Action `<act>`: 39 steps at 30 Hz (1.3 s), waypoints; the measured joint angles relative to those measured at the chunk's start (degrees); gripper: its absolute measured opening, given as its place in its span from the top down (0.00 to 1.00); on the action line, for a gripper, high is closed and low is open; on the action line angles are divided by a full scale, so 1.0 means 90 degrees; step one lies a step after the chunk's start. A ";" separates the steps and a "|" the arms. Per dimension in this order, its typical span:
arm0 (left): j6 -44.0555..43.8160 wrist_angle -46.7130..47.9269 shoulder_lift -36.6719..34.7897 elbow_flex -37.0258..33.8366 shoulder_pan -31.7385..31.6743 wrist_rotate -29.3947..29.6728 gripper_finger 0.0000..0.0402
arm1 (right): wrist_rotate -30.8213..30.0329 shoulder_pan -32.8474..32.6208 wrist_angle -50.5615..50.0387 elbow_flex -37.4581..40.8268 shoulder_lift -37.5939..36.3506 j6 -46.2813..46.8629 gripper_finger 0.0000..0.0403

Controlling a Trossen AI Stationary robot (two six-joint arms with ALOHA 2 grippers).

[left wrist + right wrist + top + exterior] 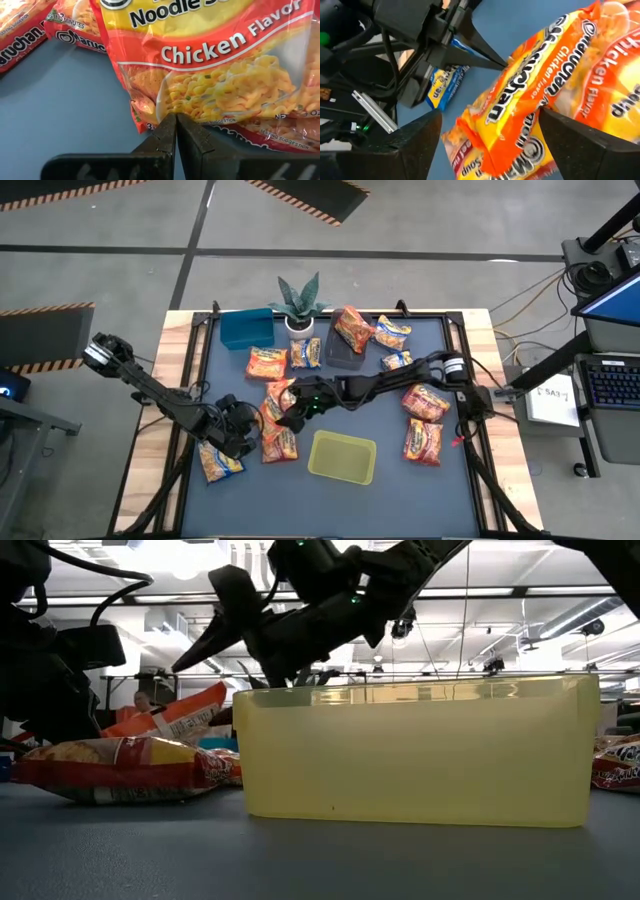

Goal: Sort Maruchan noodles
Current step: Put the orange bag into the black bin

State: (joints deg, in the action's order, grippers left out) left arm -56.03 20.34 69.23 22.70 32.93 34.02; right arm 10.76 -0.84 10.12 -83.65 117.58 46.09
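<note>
High view: open right pincer [285, 412] straddles orange noodle packets [277, 420] beside the yellow-green bin [342, 457]; left pincer [243, 442] closed.

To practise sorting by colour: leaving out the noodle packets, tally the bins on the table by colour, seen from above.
Blue bin: 1
Dark bin: 1
Yellow-green bin: 1
Total: 3 bins
</note>
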 joint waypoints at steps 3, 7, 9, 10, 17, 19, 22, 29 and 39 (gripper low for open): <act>0.0000 -0.0022 0.0000 -0.0004 0.0000 0.0014 1.00 | -0.0027 0.0012 0.0018 -0.0122 0.0106 0.0001 0.23; 0.0002 -0.0100 0.0002 -0.0007 0.0001 0.0150 1.00 | -0.0039 0.0033 0.0118 -0.0249 0.0334 0.0065 0.30; 0.0002 -0.0121 0.0002 -0.0007 0.0002 0.0193 1.00 | -0.0037 0.0034 0.0166 -0.0292 0.0474 0.0067 0.34; 0.0002 -0.0140 0.0002 -0.0007 0.0000 0.0213 1.00 | -0.0037 0.0034 0.0215 -0.0297 0.0531 0.0067 0.36; -0.0019 -0.0207 0.0002 -0.0007 0.0002 0.0280 1.00 | -0.0034 0.0027 0.0266 -0.0331 0.0549 -0.0042 0.57; 0.0007 -0.0228 0.0002 -0.0007 0.0010 0.0274 1.00 | -0.0056 0.0027 0.0244 -0.0331 0.0502 -0.0129 0.64; 0.0122 -0.0242 -0.0078 -0.0006 0.0095 0.0274 1.00 | -0.0075 0.0029 0.0204 -0.0331 0.0421 -0.0279 0.73; 0.0594 0.0765 -0.0780 0.0760 0.0336 0.0177 1.00 | -0.0024 0.0022 -0.0194 -0.0329 0.0166 -0.0579 0.74; 0.3363 0.1202 -0.1520 0.2120 0.0384 0.0799 1.00 | -0.0050 0.0024 -0.1804 -0.0242 -0.1103 -0.1895 0.75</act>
State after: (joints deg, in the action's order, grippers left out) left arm -25.76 31.15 55.55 41.78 36.38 41.21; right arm 10.31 -0.62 -6.11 -85.82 107.65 29.04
